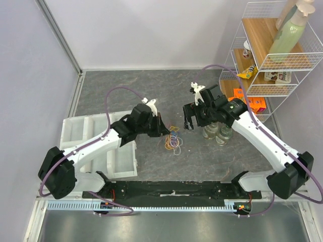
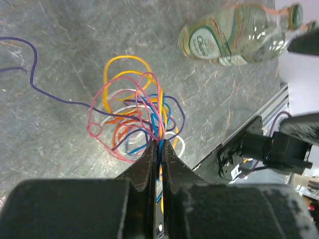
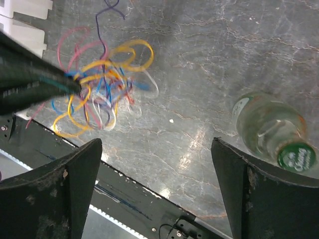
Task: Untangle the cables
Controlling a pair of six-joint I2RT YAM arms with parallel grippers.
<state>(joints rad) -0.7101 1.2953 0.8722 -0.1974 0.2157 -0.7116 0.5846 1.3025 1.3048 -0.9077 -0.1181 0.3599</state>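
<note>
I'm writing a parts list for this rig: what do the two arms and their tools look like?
Both the left arm and the right arm have white links, bulky black joint housings and a thin purple hose looping alongside. The left tool and right tool have flat black fingers, scuffed whitish.

Robot lab; walled table [image 1: 151, 85], aluminium rail [image 1: 166, 205].

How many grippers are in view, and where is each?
2. The left gripper is shut on strands of the cables. The right gripper hangs open just right of the bunch, beside a bottle.
</note>
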